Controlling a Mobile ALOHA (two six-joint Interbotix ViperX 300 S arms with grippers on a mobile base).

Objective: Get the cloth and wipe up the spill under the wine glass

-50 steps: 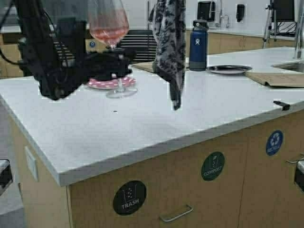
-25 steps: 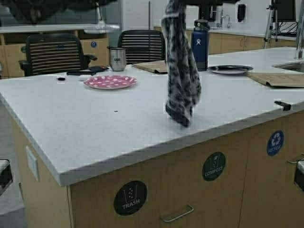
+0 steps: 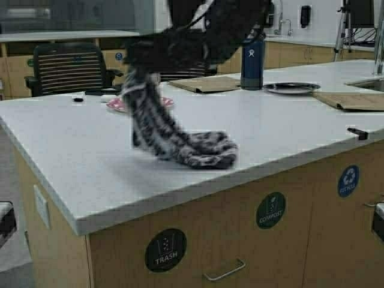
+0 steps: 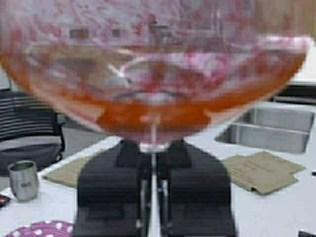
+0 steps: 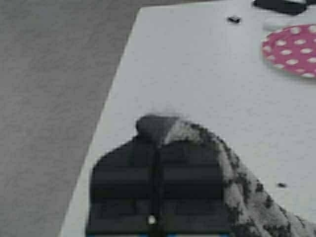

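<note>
Cloth (image 3: 180, 144) dragged across my countertop (image 3: 288, 129), pinched by right gripper (image 5: 157, 131); left gripper (image 4: 153, 197) clamps wine glass (image 4: 153, 74) stem aloft.

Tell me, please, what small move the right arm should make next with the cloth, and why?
Probably drag the cloth sideways along the counter as a wiping stroke. The right gripper is shut on one end, low over the counter, and the free end already lies bunched on the surface. The left gripper holds the wine glass by its stem, off the counter.
</note>
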